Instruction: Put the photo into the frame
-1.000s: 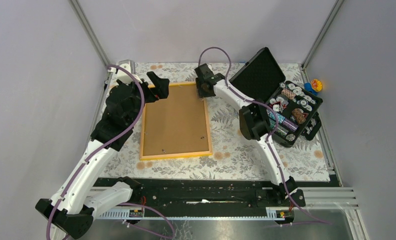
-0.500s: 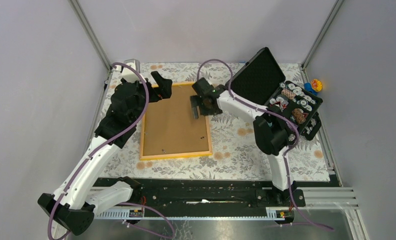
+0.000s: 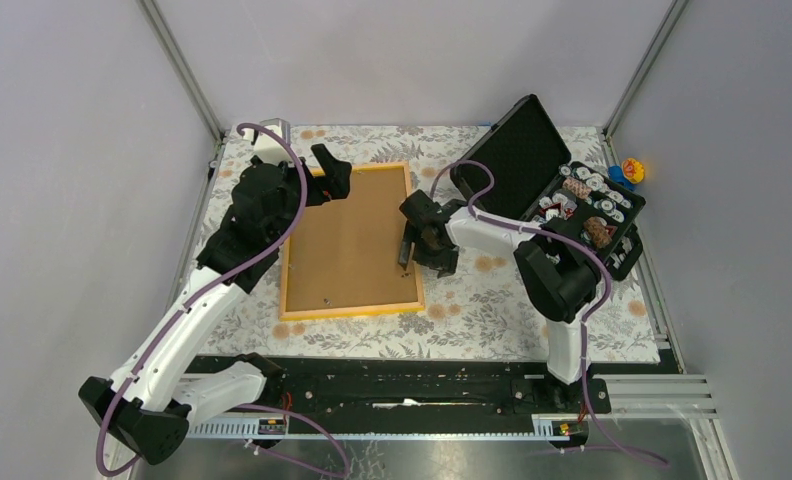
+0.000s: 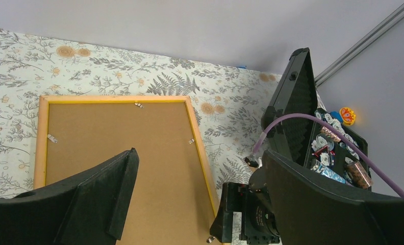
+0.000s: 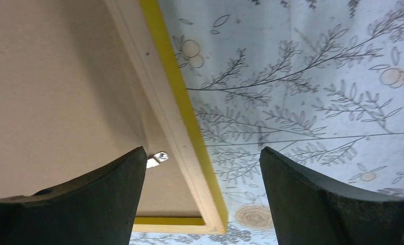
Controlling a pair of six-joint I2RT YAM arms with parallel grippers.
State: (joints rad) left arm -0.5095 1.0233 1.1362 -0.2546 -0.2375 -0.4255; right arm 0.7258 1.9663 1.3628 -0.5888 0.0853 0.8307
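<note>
The orange-yellow frame (image 3: 413,240) lies face down on the floral cloth, its brown backing board (image 3: 347,238) filling it and small metal clips (image 5: 157,158) along the edges. The photo is not in view. My left gripper (image 3: 329,175) is open and empty above the frame's far left corner. My right gripper (image 3: 409,252) is open and low over the frame's right rail (image 5: 174,102), one finger over the backing board, the other over the cloth. In the left wrist view the frame (image 4: 202,158) and the right wrist (image 4: 251,217) show between the open fingers.
An open black case (image 3: 572,210) with chips and small items stands at the back right. A small yellow and blue toy (image 3: 629,171) lies beyond it. Grey walls and metal posts (image 3: 182,70) enclose the table.
My right gripper has come from the frame's far right corner down along its right rail toward me. My left gripper has shifted slightly right over the far left corner.
</note>
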